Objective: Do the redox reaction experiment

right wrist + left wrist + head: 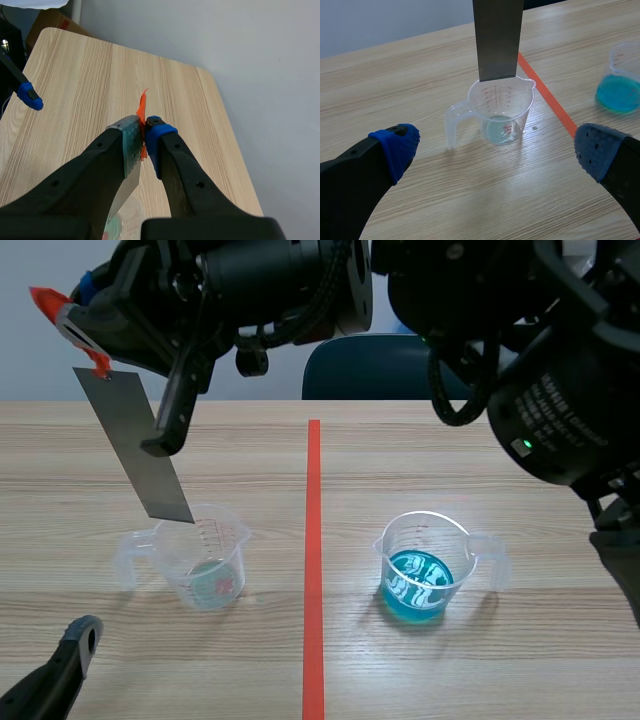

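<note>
Right now my right pincer (144,132) is raised across the table's far left and clamped on the top of one grey metal strip (135,445), where an orange tab (142,107) sticks up between my pads. The strip hangs tilted, its lower end at the rim of the clear beaker (205,560); I cannot tell whether it dips inside. My left pincer (497,147) sits low and near that beaker with its fingers spread wide, holding nothing.

I count two handled plastic beakers on the wooden table (500,440). The clear one holds a little pale liquid, and the blue beaker (425,565) holds blue liquid. One orange tape line (313,540) runs between them.
</note>
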Controlling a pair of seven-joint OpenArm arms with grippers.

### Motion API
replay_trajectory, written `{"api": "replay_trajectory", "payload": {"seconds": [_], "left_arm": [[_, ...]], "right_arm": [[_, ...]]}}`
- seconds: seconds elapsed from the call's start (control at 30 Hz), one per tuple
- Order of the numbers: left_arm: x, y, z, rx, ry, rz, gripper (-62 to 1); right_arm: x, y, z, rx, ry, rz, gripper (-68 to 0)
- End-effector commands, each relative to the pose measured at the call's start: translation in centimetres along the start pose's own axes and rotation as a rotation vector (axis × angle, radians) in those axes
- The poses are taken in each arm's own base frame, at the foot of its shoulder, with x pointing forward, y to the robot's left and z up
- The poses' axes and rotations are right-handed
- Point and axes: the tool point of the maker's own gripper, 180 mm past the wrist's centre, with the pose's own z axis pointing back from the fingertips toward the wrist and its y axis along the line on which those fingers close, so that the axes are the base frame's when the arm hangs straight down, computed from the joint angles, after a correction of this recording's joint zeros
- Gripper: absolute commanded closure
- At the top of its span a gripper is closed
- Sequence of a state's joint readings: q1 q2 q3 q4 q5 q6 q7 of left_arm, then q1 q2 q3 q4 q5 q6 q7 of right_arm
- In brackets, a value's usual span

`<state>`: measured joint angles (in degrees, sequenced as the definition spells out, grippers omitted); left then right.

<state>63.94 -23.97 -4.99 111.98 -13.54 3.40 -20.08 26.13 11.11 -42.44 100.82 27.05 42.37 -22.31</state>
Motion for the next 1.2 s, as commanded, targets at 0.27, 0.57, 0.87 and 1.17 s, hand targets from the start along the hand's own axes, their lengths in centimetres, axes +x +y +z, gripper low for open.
{"api": "replay_trajectory", "payload": {"seconds": [0.27,0.57,0.87,1.17], "left_arm": [[1.1,-0.2,-0.2,0.002,-0.041,0.011,-62.3],[1.1,-0.2,-0.2,0.002,-0.041,0.012,-62.3],[1.1,-0.2,-0.2,0.002,-0.041,0.012,-62.3],[1.1,-0.2,-0.2,0.002,-0.042,0.012,-62.3]], "right_arm": [[-1.9,-0.9,-0.7,-0.012,0.006,-0.009,-0.8],[-4.7,-0.7,-2.0,-0.005,0.022,-0.044,-0.8],[-7.7,0.3,-2.7,0.014,0.043,-0.044,-0.8],[-9.8,1.5,-3.2,0.041,0.048,0.015,-0.8]]}}
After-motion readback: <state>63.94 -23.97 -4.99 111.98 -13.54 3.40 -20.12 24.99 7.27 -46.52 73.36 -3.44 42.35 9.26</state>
